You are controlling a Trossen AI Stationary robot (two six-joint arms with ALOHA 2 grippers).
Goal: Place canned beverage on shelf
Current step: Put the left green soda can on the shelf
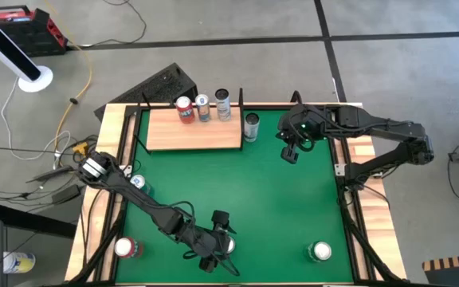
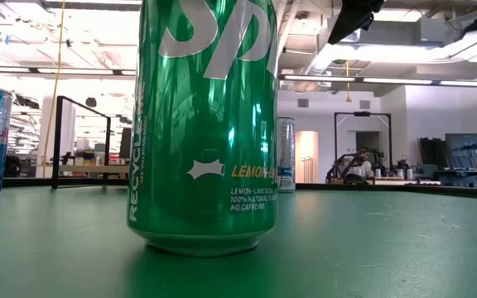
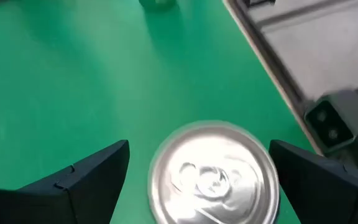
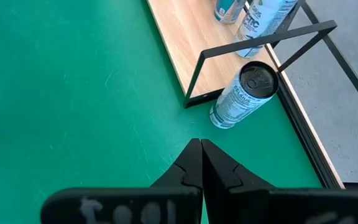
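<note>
Cans already stand in a row on the shelf at the far edge of the tabletop: a red can, a blue-and-silver can and a grey can, lined up along its back so the front of the board is free. The left gripper hangs at the near edge, jaws spread wide to either side of the green can, whose silver lid shows between them without touching; this looks like the approach for a grasp from above, so the can is not yet held. The right gripper waits near the shelf's right end, jaws clenched on nothing, just by a tall pale can standing on the tabletop beside the shelf's black post.
</note>
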